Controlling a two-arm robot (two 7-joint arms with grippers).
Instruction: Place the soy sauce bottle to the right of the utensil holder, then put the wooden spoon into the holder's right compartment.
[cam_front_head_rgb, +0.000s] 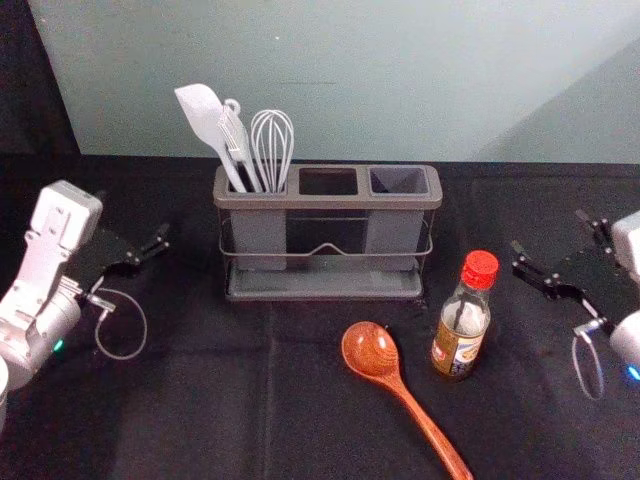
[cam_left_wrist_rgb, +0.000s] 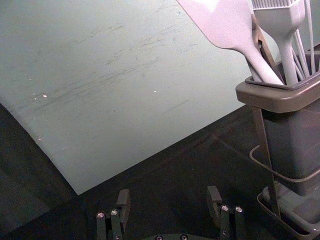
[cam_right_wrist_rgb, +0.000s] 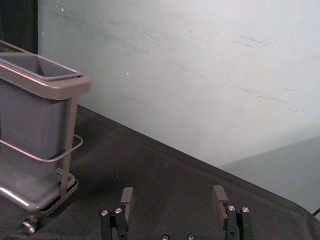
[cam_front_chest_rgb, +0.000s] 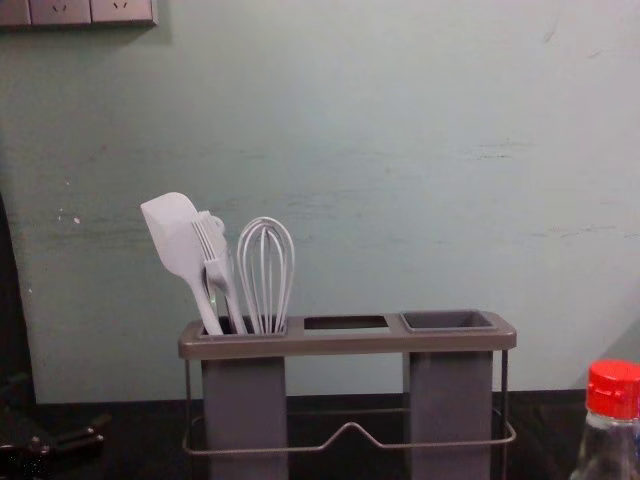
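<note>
The utensil holder (cam_front_head_rgb: 330, 278) stands at the table's middle, its right compartment (cam_front_head_rgb: 398, 182) empty. The soy sauce bottle (cam_front_head_rgb: 462, 335), red-capped and upright, is in front of the holder's right end and slightly to its right; the chest view has its cap (cam_front_chest_rgb: 613, 390) at the right edge. The wooden spoon (cam_front_head_rgb: 371, 350) lies left of the bottle, bowl toward the holder. My left gripper (cam_front_head_rgb: 142, 248) is left of the holder, open and empty in its wrist view (cam_left_wrist_rgb: 167, 202). Right of the bottle, my right gripper (cam_front_head_rgb: 550, 234) is open, nothing between its fingers (cam_right_wrist_rgb: 173, 202).
A white spatula (cam_front_head_rgb: 203, 115), a brush (cam_front_head_rgb: 236, 145) and a whisk (cam_front_head_rgb: 272, 145) stand in the holder's left compartment. Behind the black-covered table (cam_front_head_rgb: 240, 400) rises a pale wall (cam_front_head_rgb: 380, 80). Wall sockets (cam_front_chest_rgb: 75, 12) are at the chest view's upper left.
</note>
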